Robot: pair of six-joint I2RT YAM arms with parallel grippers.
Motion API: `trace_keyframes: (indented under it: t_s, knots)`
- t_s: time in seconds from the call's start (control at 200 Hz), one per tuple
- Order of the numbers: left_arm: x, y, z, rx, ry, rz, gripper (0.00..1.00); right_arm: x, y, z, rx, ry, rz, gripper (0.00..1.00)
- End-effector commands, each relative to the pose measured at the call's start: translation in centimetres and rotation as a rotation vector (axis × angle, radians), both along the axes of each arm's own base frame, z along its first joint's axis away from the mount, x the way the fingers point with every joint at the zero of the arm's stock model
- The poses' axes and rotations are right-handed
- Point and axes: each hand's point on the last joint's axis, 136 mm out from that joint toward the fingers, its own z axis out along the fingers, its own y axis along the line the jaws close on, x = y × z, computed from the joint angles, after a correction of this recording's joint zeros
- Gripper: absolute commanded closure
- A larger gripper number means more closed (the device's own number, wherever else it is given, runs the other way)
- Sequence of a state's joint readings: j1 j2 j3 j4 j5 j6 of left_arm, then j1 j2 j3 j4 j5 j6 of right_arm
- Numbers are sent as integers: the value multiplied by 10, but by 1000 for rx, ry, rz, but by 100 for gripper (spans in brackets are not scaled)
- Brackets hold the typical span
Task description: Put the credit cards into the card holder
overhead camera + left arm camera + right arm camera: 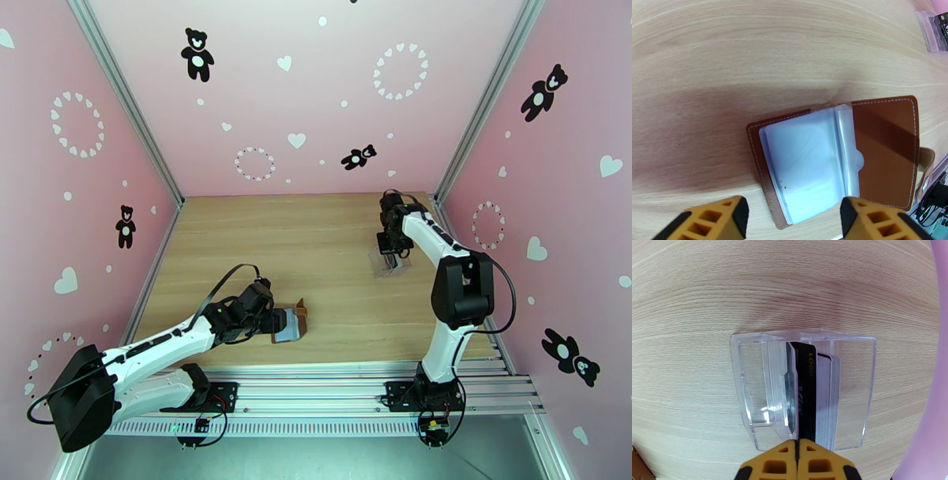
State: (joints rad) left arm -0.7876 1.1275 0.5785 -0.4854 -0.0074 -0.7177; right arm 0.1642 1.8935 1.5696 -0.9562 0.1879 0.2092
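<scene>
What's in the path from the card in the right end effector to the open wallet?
Nothing visible. The black plastic credit card stands in the clear plastic box, pinched by the right end effector. Bare wooden tabletop runs to the open brown leather card holder. The left end effector is open at its left edge.

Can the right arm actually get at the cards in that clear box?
Looks like it: the clear box is open toward the right hand, nothing blocks the way, and the hand seems shut on the black credit card.
</scene>
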Motion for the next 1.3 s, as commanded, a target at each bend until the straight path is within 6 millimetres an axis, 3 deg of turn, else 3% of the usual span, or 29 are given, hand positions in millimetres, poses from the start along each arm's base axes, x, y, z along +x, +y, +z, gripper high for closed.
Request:
trace_keyframes:
  t_s: [0.0,0.305,1.296]
  knots:
    - [-2,-1,1,-18,3,-4,33,-2,-11,-2,-71,26,-14,100]
    - [-2,-1,-1,-14,7,-3,34,-1,-13,-10,-89,50,-12,93]
    - [-1,0,-2,-3,12,3,33,-2,-22,-13,-174,80,-1,87]
